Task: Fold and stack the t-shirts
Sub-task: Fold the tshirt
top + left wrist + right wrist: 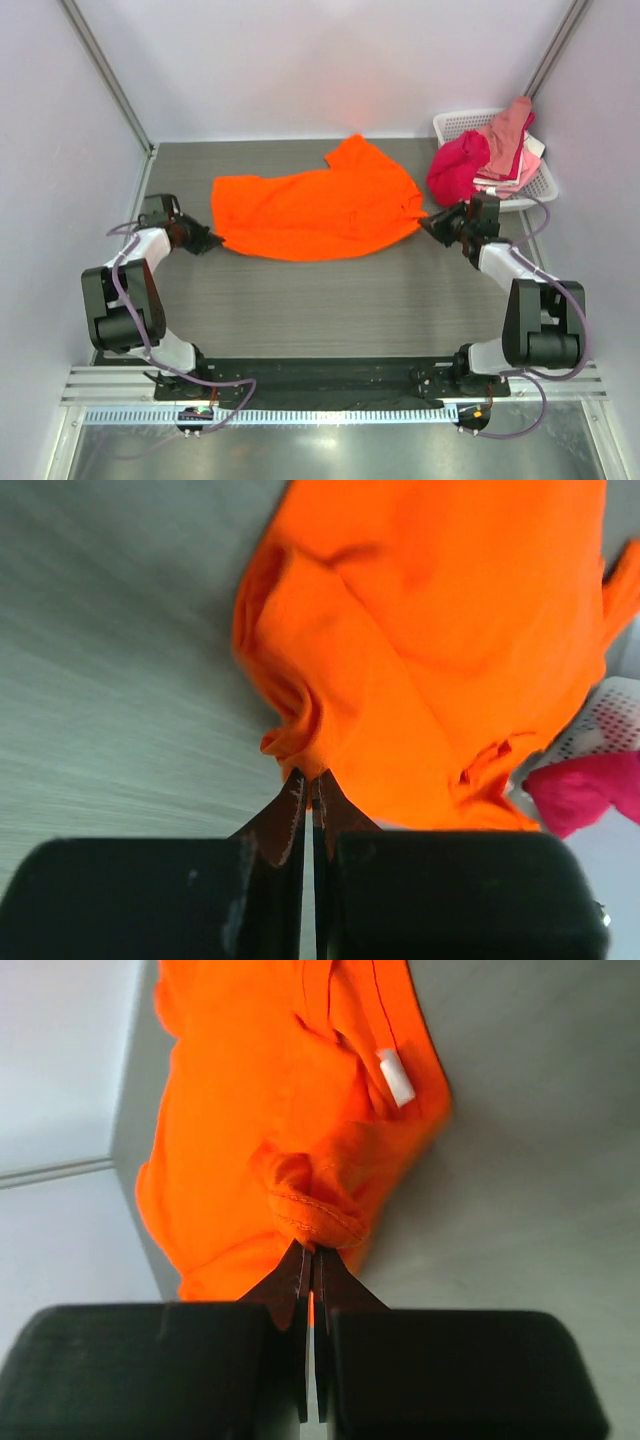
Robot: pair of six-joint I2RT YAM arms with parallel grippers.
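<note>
The left claw (308,790) and right claw (309,1258) pinch opposite shirt (320,205) edges at their tips, likely to spread it flat.

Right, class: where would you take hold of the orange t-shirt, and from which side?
Pinch the orange t-shirt at its two bunched end edges, low from left and right, as the left claw and right claw do: it lies stretched crosswise, each end facing an arm.

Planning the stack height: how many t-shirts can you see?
4: orange t-shirt spread on the table; magenta t-shirt, salmon pink t-shirt and pale pink t-shirt heaped in the basket, where more may be hidden.
</note>
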